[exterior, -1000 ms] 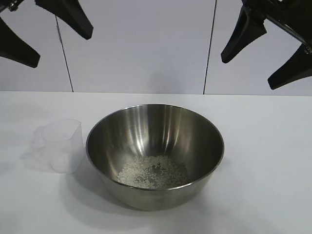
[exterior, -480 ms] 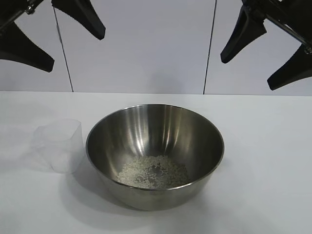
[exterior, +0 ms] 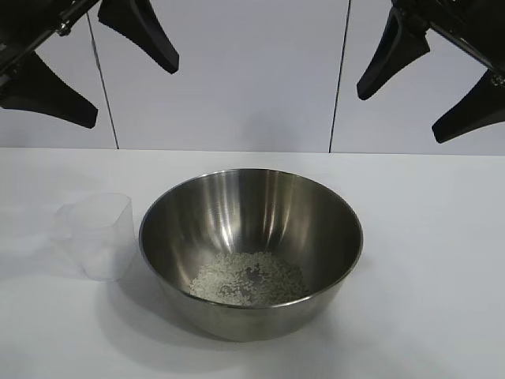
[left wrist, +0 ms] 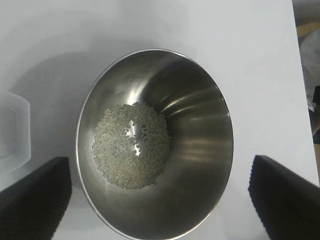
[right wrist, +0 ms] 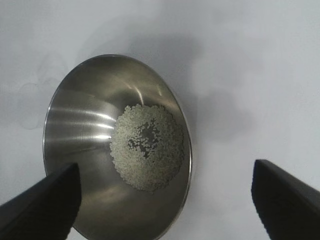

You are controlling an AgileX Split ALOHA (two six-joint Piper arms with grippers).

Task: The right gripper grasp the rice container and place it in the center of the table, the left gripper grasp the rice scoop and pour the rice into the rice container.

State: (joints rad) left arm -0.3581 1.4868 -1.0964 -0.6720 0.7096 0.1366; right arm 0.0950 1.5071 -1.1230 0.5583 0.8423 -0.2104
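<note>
The rice container (exterior: 251, 253), a wide shiny steel bowl, stands in the middle of the white table (exterior: 442, 260). A heap of rice (exterior: 246, 278) lies on its bottom, also seen in both wrist views (left wrist: 131, 144) (right wrist: 147, 146). The rice scoop (exterior: 96, 235), a clear plastic cup, stands upright just left of the bowl and looks empty. My left gripper (exterior: 130, 95) hangs open high above the table's left side, holding nothing. My right gripper (exterior: 398, 118) hangs open high at the upper right, also holding nothing.
A pale panelled wall (exterior: 252, 79) with dark vertical seams rises behind the table. Bare tabletop lies to the right of the bowl and in front of it. The table's edge (left wrist: 296, 60) shows in the left wrist view.
My left gripper has drifted to the right and slightly down, staying open. The right gripper, bowl and scoop have not moved.
</note>
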